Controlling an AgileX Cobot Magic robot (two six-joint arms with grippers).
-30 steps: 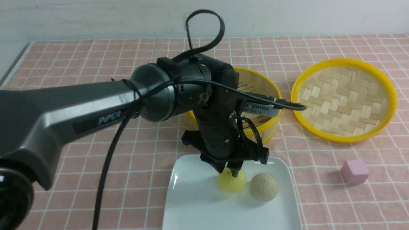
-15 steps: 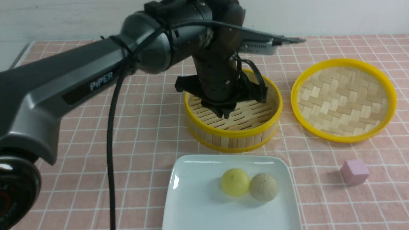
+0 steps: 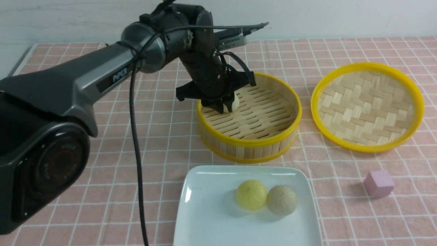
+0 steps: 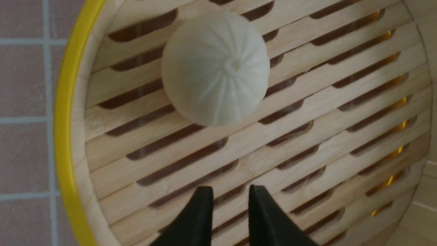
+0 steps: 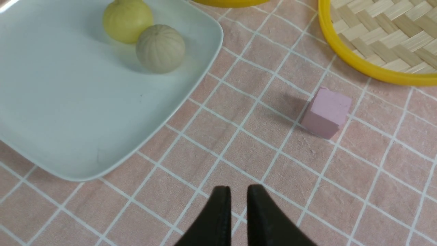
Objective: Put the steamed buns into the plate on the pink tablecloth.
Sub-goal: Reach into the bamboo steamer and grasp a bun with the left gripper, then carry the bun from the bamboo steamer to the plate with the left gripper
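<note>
Our left gripper is hanging over the one yellow-rimmed bamboo steamer, jaws narrowly parted and empty, beside the pale pleated steamed bun, the third; we are judging its pick-up next, needing wider jaws. The yellow bun and the beige bun are touching on the single glossy white plate at the near edge of the pink gridded tablecloth; our right gripper, barely parted, is holding nothing.

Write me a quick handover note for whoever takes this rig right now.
Left tool: slightly open, empty, over the white bun in the steamer.
Right tool: slightly open, empty, above the cloth beside the plate.
Done: yellow bun and beige bun sit side by side in the plate.
To do: grasp the white bun and move it to the plate.
</note>
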